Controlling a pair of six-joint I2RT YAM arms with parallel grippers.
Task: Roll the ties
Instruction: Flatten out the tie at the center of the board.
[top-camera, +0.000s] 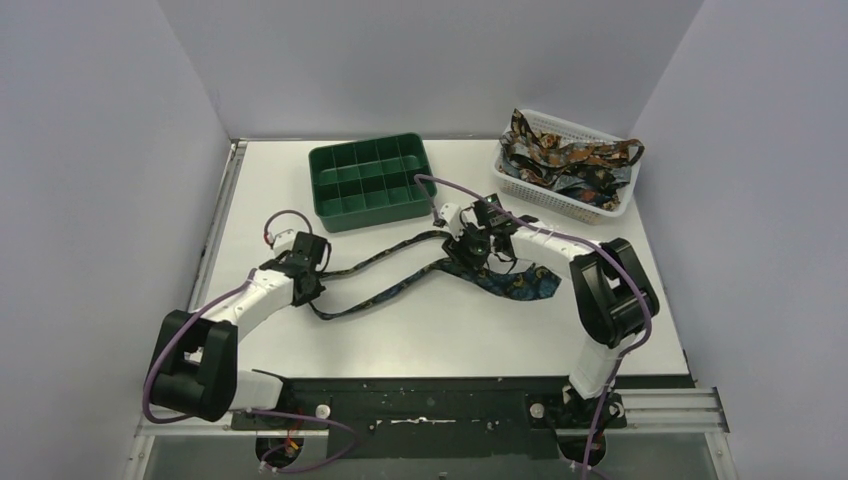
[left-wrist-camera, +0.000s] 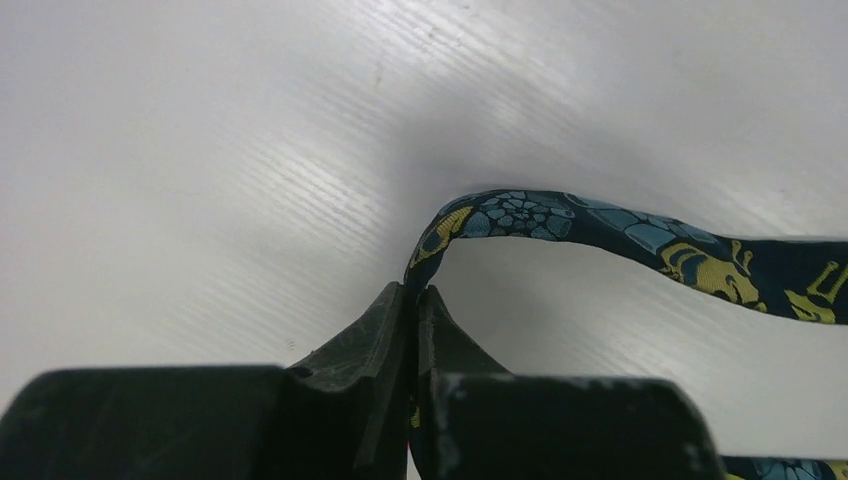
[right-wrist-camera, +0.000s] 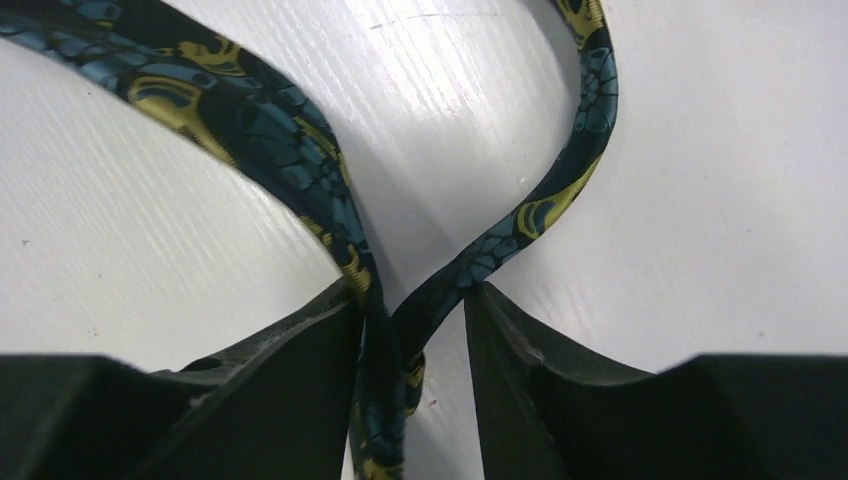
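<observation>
fabric looks limp and slippery; tie lies across the table; left gripper pinches a narrow stretch at left; right gripper straddles a fold, half apart; best pinched flat.

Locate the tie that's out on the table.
In the top view the tie lies mid-table, just below the green tray, strung from the left gripper, which pinches it, to the right gripper.
</observation>
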